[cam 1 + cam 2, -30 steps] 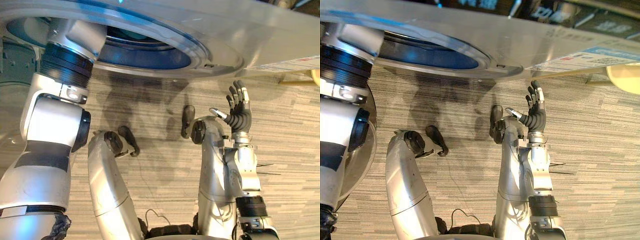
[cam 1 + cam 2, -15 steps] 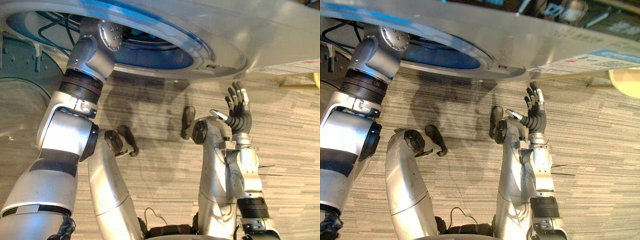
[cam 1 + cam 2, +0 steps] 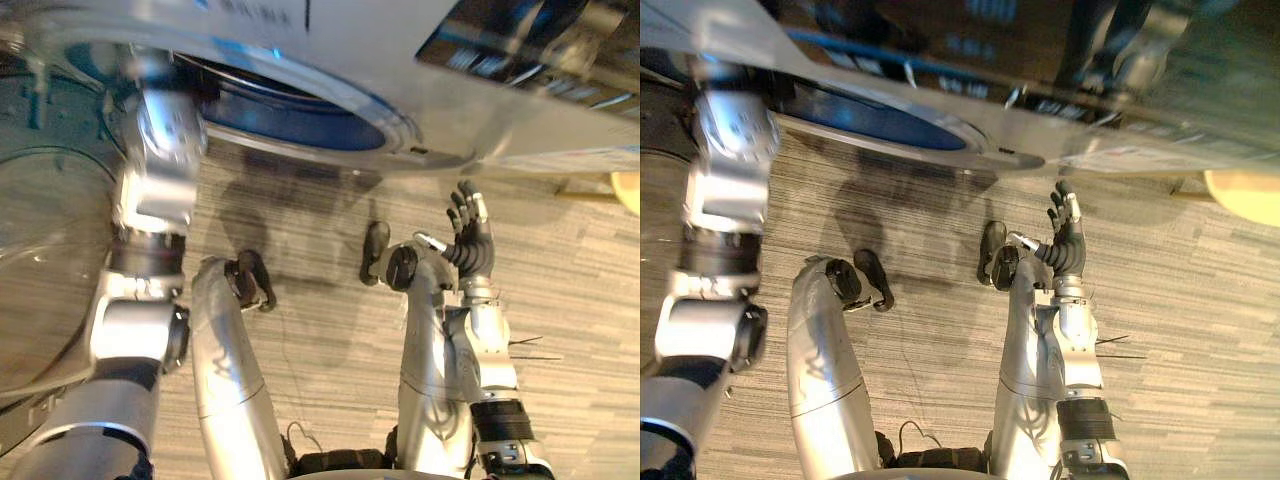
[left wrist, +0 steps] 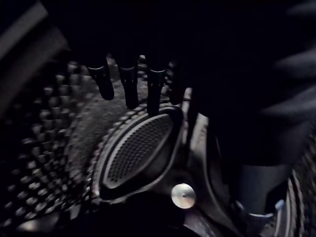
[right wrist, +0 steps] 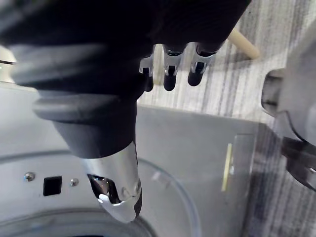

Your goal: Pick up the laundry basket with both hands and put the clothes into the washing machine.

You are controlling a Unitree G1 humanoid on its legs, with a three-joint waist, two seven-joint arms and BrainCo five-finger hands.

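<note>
- The left hand point(image 4: 129, 91) is inside the washing machine point(image 3: 480, 120). Its arm runs up through the round door opening point(image 3: 300, 118).
- Its fingers are straight and a little apart, and they hold nothing. They point at the perforated wall of the drum point(image 4: 44, 143), with the tips close over a mesh-faced paddle point(image 4: 136, 150). Whether they touch it cannot be told.
- It is too dark past the fingers to tell whether any clothes lie in the drum.
- The right hand point(image 3: 470, 238) is outside the machine, raised with its fingers spread wide, and it is empty. The front panel is just beyond its fingertips, and the door opening lies off to its thumb side.
- The open glass door point(image 3: 45, 240) hangs on the far side of the left arm, away from the right hand.
- The drum's long axis seems to run roughly along the left forearm, so I judge that the left hand, the nearer by far, can move straight in or out. The right hand would have to cross sideways to reach the opening.
</note>
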